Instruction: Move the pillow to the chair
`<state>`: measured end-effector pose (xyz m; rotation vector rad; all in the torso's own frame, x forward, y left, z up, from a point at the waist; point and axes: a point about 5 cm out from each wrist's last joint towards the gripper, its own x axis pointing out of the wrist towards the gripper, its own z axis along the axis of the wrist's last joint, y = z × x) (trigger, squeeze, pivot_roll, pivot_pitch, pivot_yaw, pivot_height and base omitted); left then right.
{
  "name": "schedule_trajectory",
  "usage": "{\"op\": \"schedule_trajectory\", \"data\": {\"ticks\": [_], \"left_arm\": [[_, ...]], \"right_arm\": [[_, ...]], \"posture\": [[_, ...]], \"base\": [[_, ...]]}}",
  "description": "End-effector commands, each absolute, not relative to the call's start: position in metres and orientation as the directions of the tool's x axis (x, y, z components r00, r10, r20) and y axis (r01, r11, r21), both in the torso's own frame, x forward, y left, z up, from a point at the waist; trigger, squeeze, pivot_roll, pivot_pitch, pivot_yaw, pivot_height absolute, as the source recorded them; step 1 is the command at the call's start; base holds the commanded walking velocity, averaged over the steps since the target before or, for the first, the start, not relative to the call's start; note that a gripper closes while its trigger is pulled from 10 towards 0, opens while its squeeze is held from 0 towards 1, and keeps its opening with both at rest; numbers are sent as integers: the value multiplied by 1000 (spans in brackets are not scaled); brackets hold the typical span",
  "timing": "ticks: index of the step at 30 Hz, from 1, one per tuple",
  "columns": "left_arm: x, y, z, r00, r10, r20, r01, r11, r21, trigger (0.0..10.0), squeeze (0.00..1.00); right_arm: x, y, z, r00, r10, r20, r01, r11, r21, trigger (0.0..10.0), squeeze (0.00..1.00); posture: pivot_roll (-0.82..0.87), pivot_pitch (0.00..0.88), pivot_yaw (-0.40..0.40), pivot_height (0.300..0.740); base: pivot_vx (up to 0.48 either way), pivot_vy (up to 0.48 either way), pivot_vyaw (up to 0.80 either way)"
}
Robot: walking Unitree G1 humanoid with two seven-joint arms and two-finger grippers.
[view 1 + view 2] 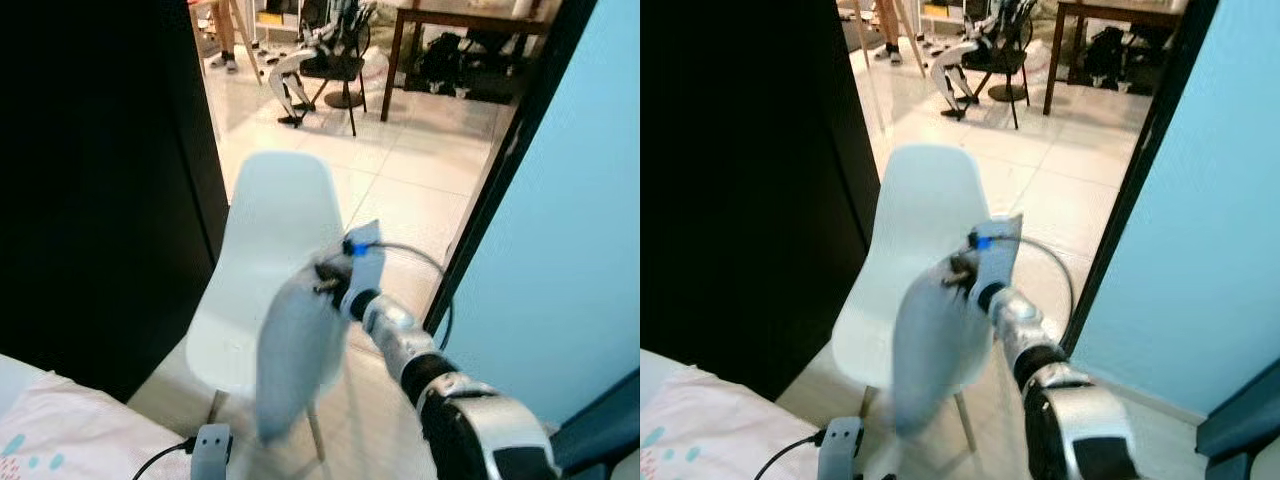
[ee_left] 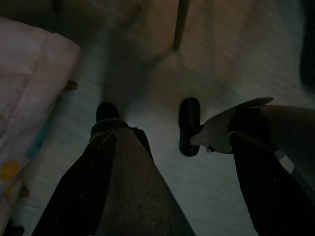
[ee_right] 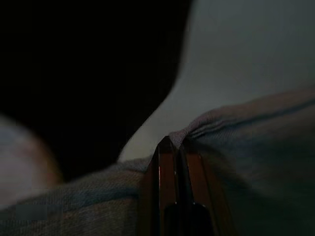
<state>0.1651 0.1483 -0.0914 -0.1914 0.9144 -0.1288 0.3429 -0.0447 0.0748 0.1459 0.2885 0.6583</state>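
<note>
One pillow in right end effector

1 pillow, 2 chairs, maybe 1 table

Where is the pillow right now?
In the head views, the grey pillow hangs from the right pincer, pinched at its upper edge, in front of the white chair.

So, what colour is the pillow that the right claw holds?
Plain pale grey-blue pillow, no pattern, pinched by the right claw; the left eye view shows it best.
</note>
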Motion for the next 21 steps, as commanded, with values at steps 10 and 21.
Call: {"op": "schedule_trajectory", "data": {"ticks": [10, 21], "left_arm": [[156, 153, -95, 584, -167, -794, -1, 978, -207, 10000, 0], [145, 150, -99, 574, -171, -801, -15, 976, -219, 10000, 0]], "right_arm": [[325, -11, 62, 612, 691, -386, -737, 674, 39, 10000, 0], [346, -17, 81, 766, 542, -347, -573, 820, 16, 10000, 0]], "posture": [[25, 63, -45, 713], [59, 124, -50, 713]], "base": [[0, 0, 0], [0, 0, 0]]}}
